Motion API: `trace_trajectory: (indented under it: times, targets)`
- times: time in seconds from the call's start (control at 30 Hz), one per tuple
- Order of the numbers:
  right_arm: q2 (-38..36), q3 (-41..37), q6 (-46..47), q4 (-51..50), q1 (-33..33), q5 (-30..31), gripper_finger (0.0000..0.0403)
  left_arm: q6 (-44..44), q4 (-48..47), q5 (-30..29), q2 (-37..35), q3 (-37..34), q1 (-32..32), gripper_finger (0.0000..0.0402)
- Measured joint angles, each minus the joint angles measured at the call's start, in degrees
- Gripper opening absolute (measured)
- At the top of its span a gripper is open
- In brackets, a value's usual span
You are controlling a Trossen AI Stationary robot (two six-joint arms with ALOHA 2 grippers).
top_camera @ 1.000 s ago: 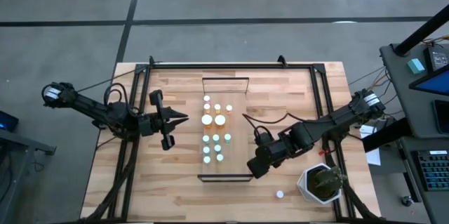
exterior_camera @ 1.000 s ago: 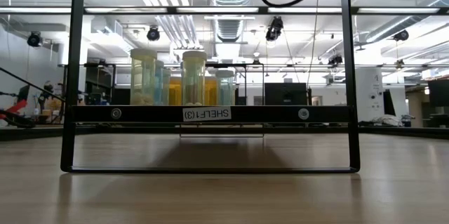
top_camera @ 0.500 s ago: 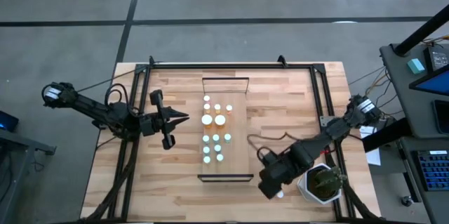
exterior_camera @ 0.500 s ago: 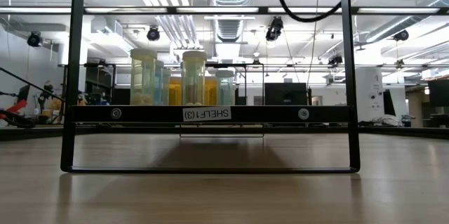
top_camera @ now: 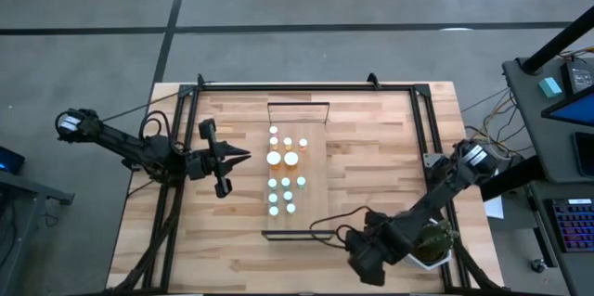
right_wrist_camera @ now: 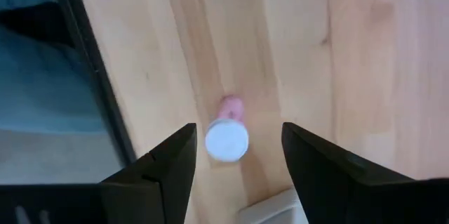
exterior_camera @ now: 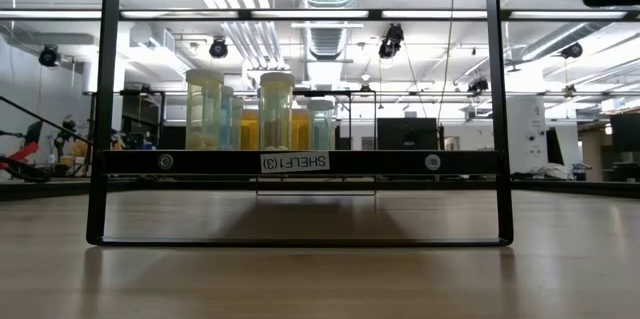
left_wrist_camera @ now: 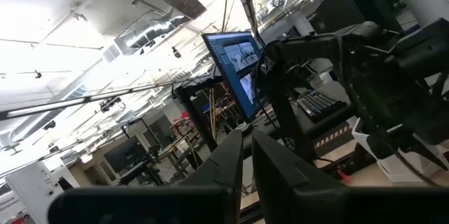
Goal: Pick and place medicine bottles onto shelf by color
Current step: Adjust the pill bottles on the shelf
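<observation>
White-capped pink bottle [right_wrist_camera: 226,134], light-wood table [right_wrist_camera: 337,55]

1. White-capped medicine bottles [top_camera: 285,177] clustered on the shelf [top_camera: 298,171], mid counter [top_camera: 371,148].
2. Left gripper [top_camera: 243,157] held off the shelf's left side, well apart from the bottles.
3. Right gripper [top_camera: 365,261] low at the counter's near edge, just beside the potted plant [top_camera: 430,240].

Bare light-wood slatted tabletop [top_camera: 371,138] right of white-capped bottle cluster [top_camera: 286,172]; green potted plant [top_camera: 429,242] crowds near right corner.
</observation>
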Motion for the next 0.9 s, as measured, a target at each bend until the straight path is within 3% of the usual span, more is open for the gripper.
trace_trajectory:
  times: [0.53, 0.9]
  targets:
    - [0.0, -0.7, -1.7, 0.8, 4.3, 5.8, 0.0198, -0.2, -0.4, 0.0, 0.0, 0.0, 0.0, 0.0015]
    - [2.5, -1.0, -2.1, 2.4, 4.8, 6.3, 0.0198, -0.2, -0.4, 0.0, 0.0, 0.0, 0.0, 0.0015]
